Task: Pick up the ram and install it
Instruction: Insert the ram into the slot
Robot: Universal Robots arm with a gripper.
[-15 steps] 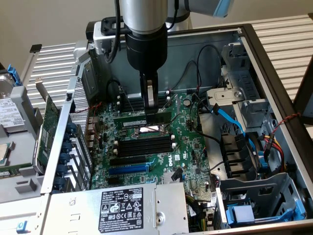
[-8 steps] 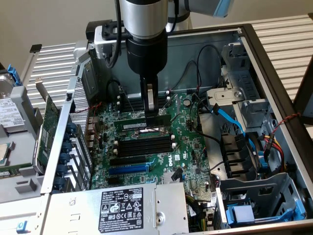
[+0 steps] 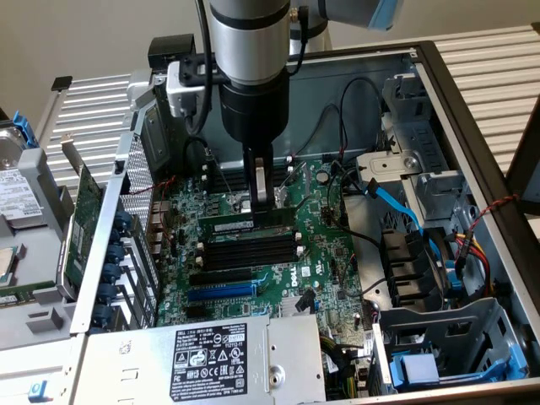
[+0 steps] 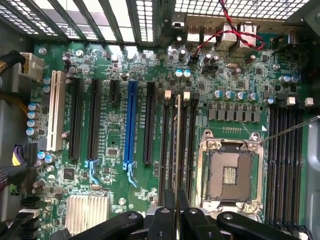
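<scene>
Arm is down inside the open computer case (image 3: 472, 110), gripper (image 3: 262, 201) right over the memory slots (image 3: 251, 250) in the middle of the motherboard (image 3: 325, 253).

The ram (image 3: 245, 224) is held on edge in the gripper above the slots of that bank, not yet in one, label side visible in the exterior view. Jaws are clenched on its top edge, about mid-length. In the wrist view the ram (image 4: 177, 145) shows edge-on as a thin strip between two black slots, running straight down into the gripper (image 4: 176, 212) at the frame edge; white latches sit at the far end of the bank.

The slots in that bank are bare. A second bank of black slots (image 4: 285, 160) lies on the far side of the open CPU socket (image 4: 229, 172), also bare.

Around it:
- blue expansion slot (image 4: 131, 127) and black ones beside the memory bank, white slot (image 4: 56, 110) further out
- silver heatsink (image 4: 86, 214) near the gripper's side of the board
- power supply (image 3: 202, 359) with a label, at the near edge in the exterior view
- green expansion card (image 3: 80, 232) leaning outside the case on the exterior view's left
- blue cable (image 3: 395, 201) and drive cage (image 3: 439, 354) on the exterior view's right
</scene>
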